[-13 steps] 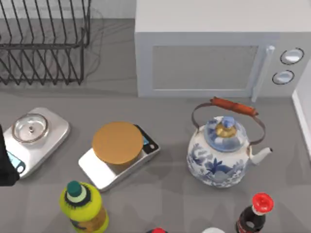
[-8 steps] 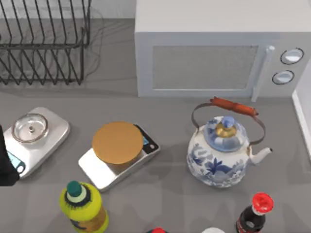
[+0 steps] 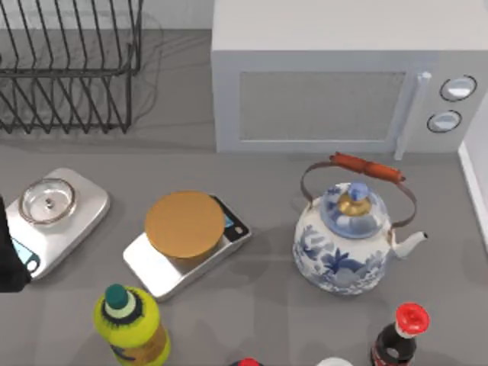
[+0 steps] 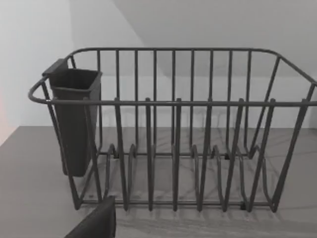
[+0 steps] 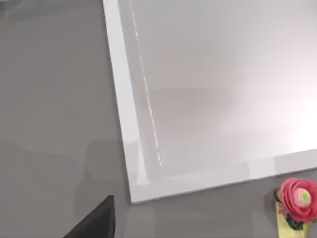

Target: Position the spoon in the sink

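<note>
The spoon is out of view. The sink (image 5: 125, 129) appears in the right wrist view as a pale basin with a white rim, lying below my right gripper (image 5: 94, 222), of which a dark part shows at the picture's edge. A white strip at the top view's right edge (image 3: 474, 179) may be the same rim. My left arm (image 3: 9, 255) sits at the table's left edge beside a silver scale. A dark part of my left gripper (image 4: 95, 223) faces the wire dish rack (image 4: 173, 129).
A dish rack (image 3: 69, 69) stands back left and a microwave (image 3: 335, 84) at the back. Two scales (image 3: 53, 217) (image 3: 187, 240), a blue-and-white kettle (image 3: 347, 240), a yellow bottle (image 3: 130, 324) and a red-capped bottle (image 3: 400, 335) crowd the table. A pink flower-shaped object (image 5: 298, 198) lies by the sink's corner.
</note>
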